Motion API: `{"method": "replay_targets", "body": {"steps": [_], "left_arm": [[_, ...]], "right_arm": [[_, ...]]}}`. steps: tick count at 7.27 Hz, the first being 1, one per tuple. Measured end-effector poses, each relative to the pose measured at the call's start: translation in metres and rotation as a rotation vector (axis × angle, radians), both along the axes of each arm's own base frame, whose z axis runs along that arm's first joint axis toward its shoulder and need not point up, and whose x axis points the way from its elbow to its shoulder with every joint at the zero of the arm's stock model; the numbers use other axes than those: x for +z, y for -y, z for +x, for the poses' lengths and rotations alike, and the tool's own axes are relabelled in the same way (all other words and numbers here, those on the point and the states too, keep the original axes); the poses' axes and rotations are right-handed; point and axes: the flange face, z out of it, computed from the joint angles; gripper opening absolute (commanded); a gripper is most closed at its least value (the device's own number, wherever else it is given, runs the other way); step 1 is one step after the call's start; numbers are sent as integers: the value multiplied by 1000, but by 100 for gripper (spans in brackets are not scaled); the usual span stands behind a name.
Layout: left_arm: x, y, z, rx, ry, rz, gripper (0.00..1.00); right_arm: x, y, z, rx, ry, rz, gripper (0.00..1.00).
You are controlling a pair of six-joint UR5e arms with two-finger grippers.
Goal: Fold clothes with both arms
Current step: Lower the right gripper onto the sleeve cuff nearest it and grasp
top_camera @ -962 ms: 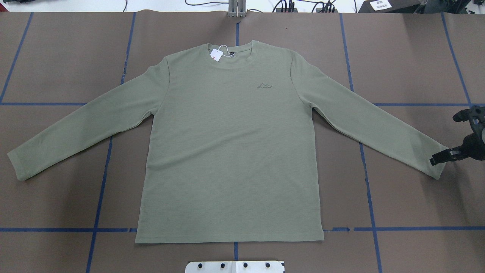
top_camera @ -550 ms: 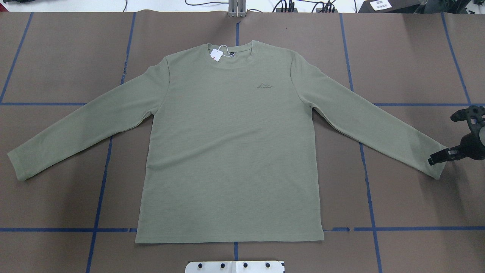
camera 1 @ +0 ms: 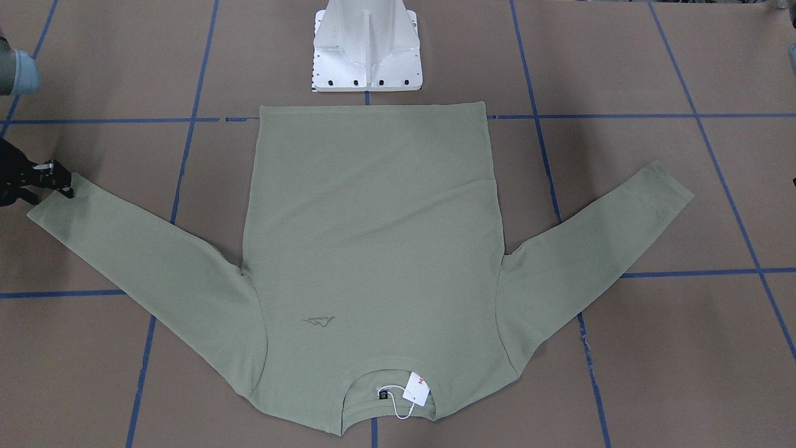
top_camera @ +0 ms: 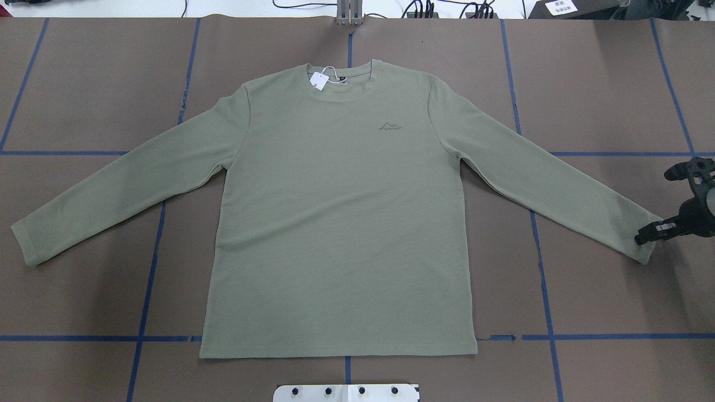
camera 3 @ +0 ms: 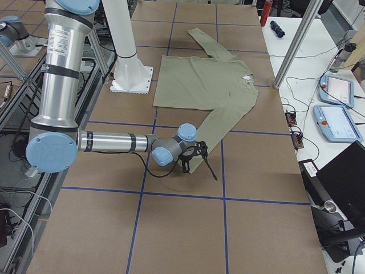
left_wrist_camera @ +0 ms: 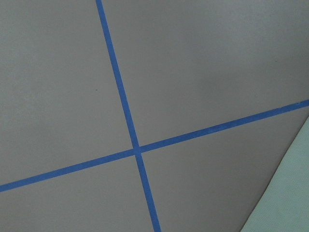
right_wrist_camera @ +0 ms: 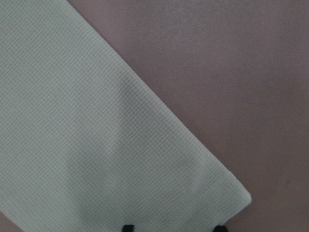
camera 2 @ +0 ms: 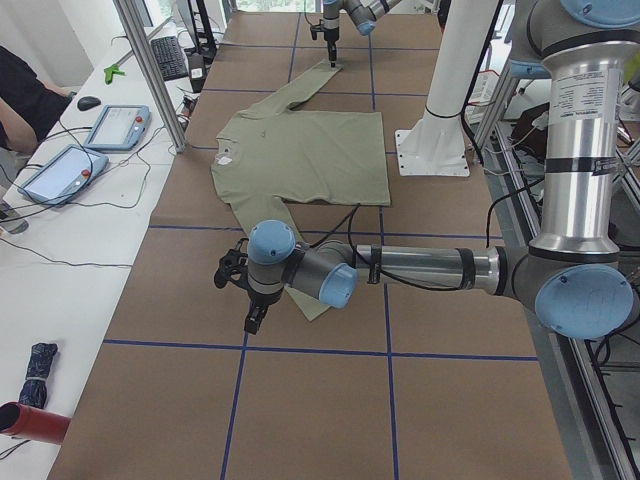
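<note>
- Nearest, shirt: laid flat, face up, hem by the pedestal, sleeves spread left and right.
- Right gripper: jaws parted astride a corner of the right cuff; if only that corner is nipped, a slip on lifting is judged likely.
- Left gripper: jaw state cannot be told; hangs beside the left cuff, so an uneven fold is risked.
- Farthest, hang tag: lies on top at the collar.
</note>
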Motion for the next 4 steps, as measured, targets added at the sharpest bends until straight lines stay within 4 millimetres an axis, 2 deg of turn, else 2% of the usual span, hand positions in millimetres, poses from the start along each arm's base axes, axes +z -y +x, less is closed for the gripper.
{"method": "replay_targets", "body": {"steps": [1,4], "left_arm": [[1,0,0,0,0,-3,100],[5,-1,0,1,-5,-12,100]], "right_arm": [[-2,0,0,-2,4,1,0],[-16,-1,-1,-13,42,3,0]]}}
